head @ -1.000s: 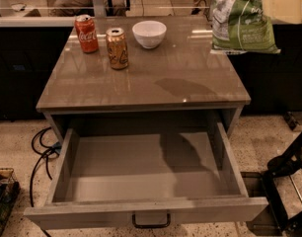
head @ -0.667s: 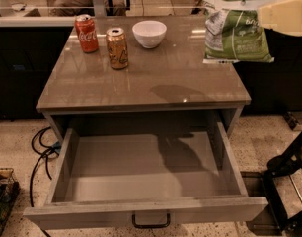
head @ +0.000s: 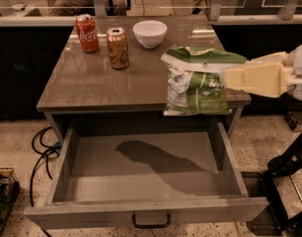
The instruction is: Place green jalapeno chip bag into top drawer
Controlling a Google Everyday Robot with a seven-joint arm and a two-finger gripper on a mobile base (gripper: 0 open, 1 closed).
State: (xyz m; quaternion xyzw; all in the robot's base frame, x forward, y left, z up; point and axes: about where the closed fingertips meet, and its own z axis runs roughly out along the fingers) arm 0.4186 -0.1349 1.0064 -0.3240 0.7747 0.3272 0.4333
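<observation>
Top drawer [head: 96, 181] stands open under the bench [head: 87, 83]; green jalapeno chip bag [head: 198, 88] hangs above its right rear, pinched by the jaws of the gripper [head: 229, 78] at right. Best, IMO: bring it left & down past the bench edge, release low — light bag, may drift. Count L-R: 1 red Coca-Cola can [head: 87, 32], 1 orange can [head: 117, 47], 1 white bowl [head: 150, 33], 1 bag.

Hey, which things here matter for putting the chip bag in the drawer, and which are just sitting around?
Part of the job: crinkled green-and-white chip bag, held in the air; open wide grey top drawer; cream-coloured gripper at the right, jaws shut on the bag.
Just lying about: red soda can, orange soda can, white round bowl, all on the grey tabletop.
</observation>
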